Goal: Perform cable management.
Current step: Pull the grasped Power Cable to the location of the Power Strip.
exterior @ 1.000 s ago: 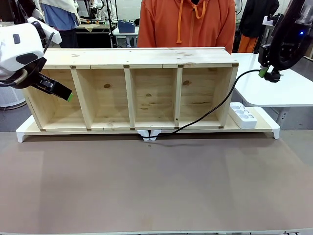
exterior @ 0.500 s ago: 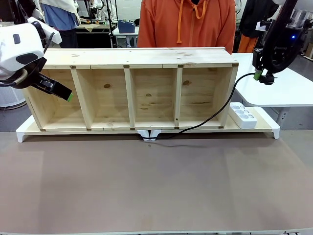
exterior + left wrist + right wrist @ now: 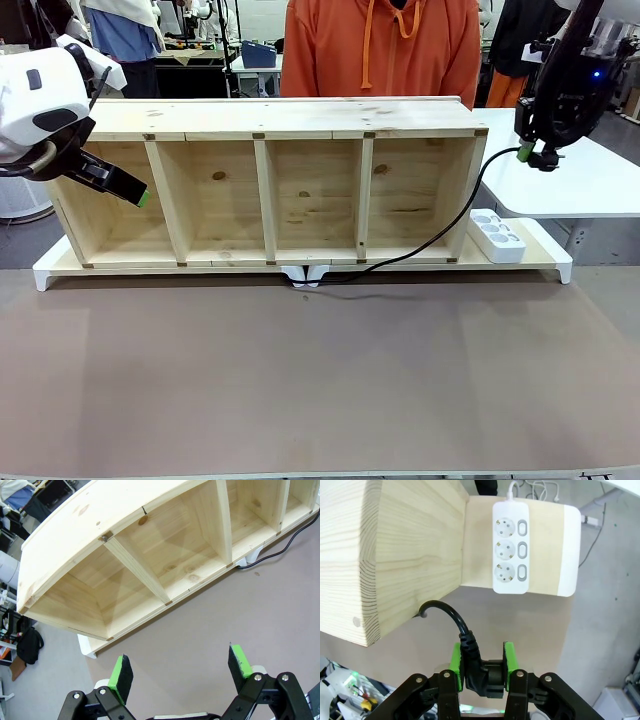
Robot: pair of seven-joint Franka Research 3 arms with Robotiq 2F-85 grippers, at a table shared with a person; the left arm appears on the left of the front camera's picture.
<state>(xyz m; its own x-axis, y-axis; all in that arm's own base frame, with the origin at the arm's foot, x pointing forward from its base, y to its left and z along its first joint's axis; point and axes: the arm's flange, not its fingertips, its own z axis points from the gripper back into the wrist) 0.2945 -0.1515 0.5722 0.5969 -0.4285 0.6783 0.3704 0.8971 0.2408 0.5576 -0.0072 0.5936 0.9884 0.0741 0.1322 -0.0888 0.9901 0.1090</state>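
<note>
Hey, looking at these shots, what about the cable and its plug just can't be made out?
- Plug pins: right wrist view, hidden down inside the right gripper, which is shut on the plug.
- Cable other end: front view, lost at the white support under the shelf.
- Power strip lead: right wrist view, cut off by the top edge.

Cable (image 3: 468, 647), bottom centre of right wrist view: black, plug black too. Shelf (image 3: 300, 120): pale pine, streaky grain, dark knots. Power strip (image 3: 512, 550), top of right wrist view: white, grey switches. Tabletop (image 3: 320, 380): flat grey-brown. Person's hoodie (image 3: 330, 50), top centre of front view: orange. Left gripper (image 3: 180, 666) and right gripper (image 3: 482, 652): black, green pads. Left arm casing (image 3: 30, 100): white.
</note>
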